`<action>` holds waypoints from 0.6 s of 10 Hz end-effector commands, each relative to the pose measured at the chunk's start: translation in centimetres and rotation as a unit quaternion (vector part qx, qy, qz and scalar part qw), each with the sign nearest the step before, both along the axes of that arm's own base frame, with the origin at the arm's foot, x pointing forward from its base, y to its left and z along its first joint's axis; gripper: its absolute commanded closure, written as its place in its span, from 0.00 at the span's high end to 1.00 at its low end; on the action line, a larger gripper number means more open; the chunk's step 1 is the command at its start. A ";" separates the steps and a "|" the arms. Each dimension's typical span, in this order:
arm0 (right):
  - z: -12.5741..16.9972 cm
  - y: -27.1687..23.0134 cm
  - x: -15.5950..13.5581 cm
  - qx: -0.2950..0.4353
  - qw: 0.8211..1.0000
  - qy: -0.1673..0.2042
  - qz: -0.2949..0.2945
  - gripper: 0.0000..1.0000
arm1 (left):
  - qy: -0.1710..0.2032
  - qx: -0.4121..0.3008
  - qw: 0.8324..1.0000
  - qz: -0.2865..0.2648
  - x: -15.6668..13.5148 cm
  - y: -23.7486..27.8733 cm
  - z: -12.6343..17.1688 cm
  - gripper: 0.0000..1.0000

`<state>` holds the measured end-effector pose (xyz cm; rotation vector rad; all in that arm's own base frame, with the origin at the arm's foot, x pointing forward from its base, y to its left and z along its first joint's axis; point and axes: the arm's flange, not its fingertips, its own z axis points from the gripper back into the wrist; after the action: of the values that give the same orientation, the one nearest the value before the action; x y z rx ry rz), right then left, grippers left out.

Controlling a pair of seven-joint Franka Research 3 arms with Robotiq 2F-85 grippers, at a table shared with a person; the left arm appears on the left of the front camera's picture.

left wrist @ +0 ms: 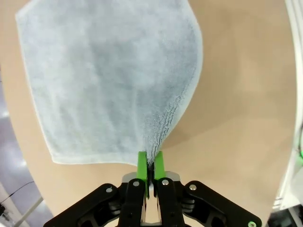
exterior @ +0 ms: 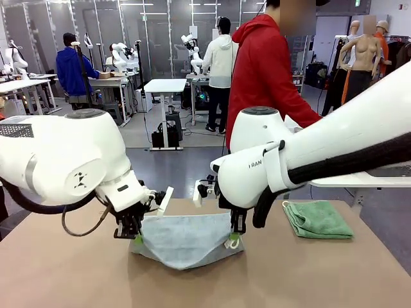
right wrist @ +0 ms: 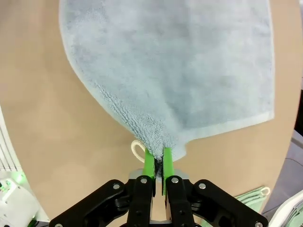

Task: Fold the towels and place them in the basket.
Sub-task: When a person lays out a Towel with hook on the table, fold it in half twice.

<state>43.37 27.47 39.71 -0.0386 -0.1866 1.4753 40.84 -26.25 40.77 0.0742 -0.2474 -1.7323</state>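
Now left end effector (exterior: 137, 239) and right end effector (exterior: 232, 242) each pinch a corner of the grey towel (exterior: 186, 242), stretched crosswise between them.

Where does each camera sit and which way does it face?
Front view: between the arms, robot's side, facing across the table toward the person; both white arms show, left gripper and right gripper shut on the grey-blue towel.
Left wrist view: on the left wrist, looking down its green fingers at that towel.
Right wrist view: on the right wrist, looking down its fingers at that towel.
Shared: front and right wrist views both show the green towel.
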 end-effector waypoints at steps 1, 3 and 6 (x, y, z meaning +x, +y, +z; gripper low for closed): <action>0.3 0.2 2.9 0.001 1.000 0.001 0.017 0.08 | -0.002 0.002 1.000 -0.008 2.5 -0.3 0.8 0.07; 0.4 0.6 5.4 -0.007 1.000 -0.006 0.021 0.08 | -0.008 -0.001 1.000 -0.003 4.9 -0.1 1.3 0.07; 0.3 0.0 9.4 -0.012 1.000 -0.011 0.011 0.08 | -0.024 -0.007 0.999 0.025 8.4 0.9 2.3 0.07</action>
<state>51.37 27.58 39.94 -0.0632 -0.2069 1.4798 48.12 -25.32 42.69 0.0974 -0.2999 -1.6771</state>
